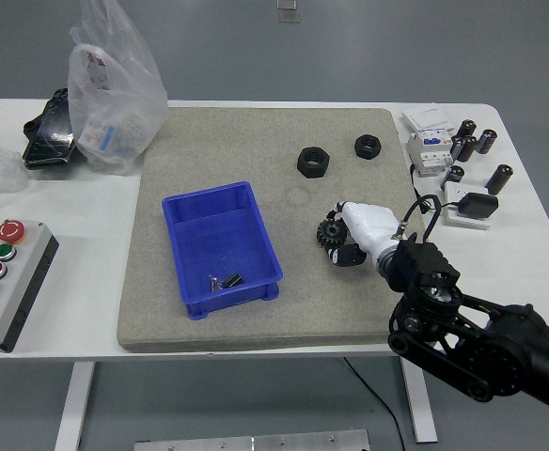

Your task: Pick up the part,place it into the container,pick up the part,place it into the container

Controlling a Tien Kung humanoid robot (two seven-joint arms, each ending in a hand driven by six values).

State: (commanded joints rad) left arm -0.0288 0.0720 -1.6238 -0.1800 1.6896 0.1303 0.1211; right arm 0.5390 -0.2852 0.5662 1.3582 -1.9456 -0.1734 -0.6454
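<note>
My right hand (342,242), white with black fingers, is over the grey mat, right of the blue container (196,209). Its fingers (350,256) are curled around a black gear (330,232), which is face up at the hand's left side. I cannot tell whether the gear touches the mat. The container holds a few small dark parts (226,280) in its near corner. Two black hex nuts (313,162) (368,146) lie on the mat behind the hand. The left arm is out of view.
A plastic bag (113,89) and a black object (47,132) sit at the back left. A button box (2,272) is at the left edge. A breaker (429,148), several dark cylinders (477,141) and a small adapter (470,205) lie at the right.
</note>
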